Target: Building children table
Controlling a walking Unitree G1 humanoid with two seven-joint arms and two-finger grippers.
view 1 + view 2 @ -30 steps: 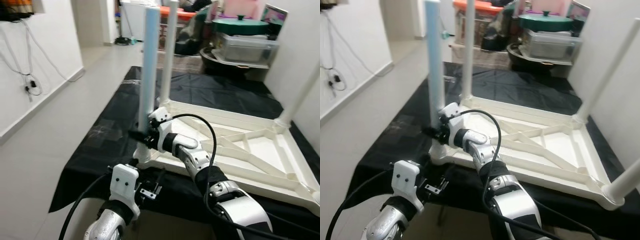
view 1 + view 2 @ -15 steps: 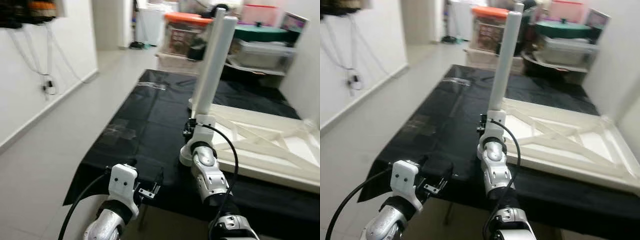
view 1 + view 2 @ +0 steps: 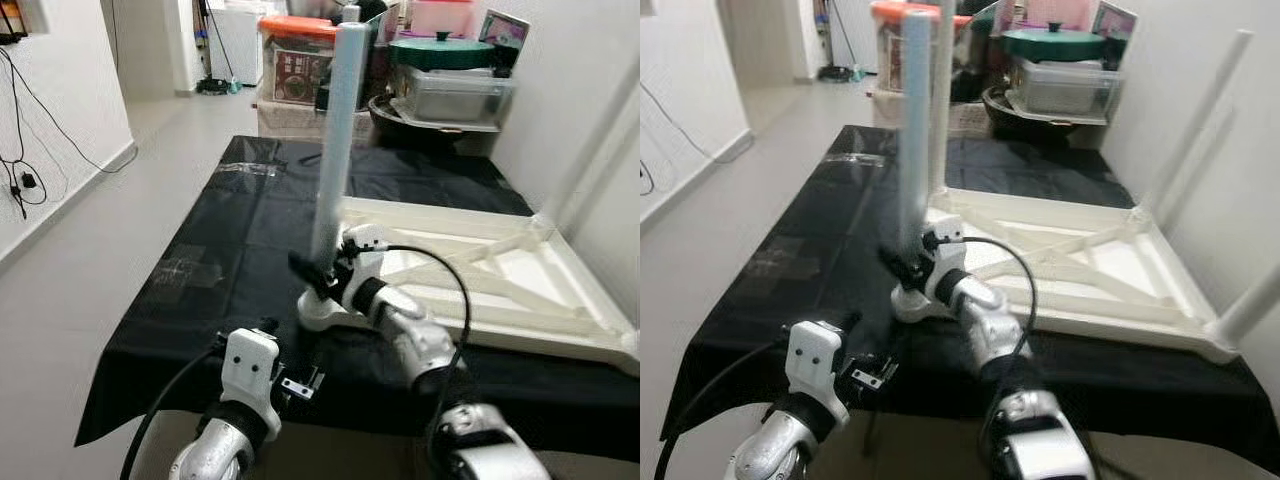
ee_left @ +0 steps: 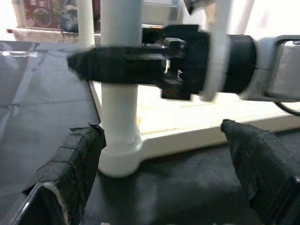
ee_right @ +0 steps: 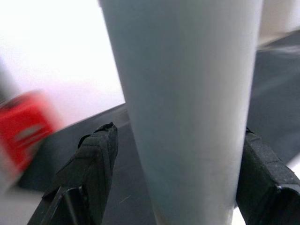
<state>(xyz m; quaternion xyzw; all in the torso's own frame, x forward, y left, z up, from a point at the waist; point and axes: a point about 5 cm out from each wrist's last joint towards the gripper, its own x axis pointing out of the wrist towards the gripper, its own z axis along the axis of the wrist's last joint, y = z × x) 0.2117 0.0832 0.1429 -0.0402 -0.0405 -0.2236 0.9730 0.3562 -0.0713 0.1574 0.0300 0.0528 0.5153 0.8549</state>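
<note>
The white table (image 3: 500, 285) lay upside down on the black sheet (image 3: 230, 240) that covered a raised work table, its underside ribs facing up and its legs pointing at the ceiling. The right gripper (image 3: 312, 272) reached across to the near left corner of the table and had its two black fingers around the lower part of the pale leg (image 3: 333, 140) standing upright in the corner socket (image 3: 318, 312); in the right wrist view the leg (image 5: 187, 108) sat between the two fingertips (image 5: 96, 161), with a gap between it and the left one. Half a second before, the head camera had been turned further left and the right arm had run almost straight up the picture to the leg; now the view had swung back right, the arm came in from the lower right with its elbow bent, and the fingers were around the same leg at about the same height. The left gripper (image 3: 300, 382) hung low in front of the sheet's near edge, its fingers (image 4: 77, 159) spread wide with nothing between them, facing the socket from just beside it, much as in the earlier pictures. Storage boxes (image 3: 300, 65) and a green lidded pot (image 3: 450, 50) stood beyond the far edge of the sheet.
</note>
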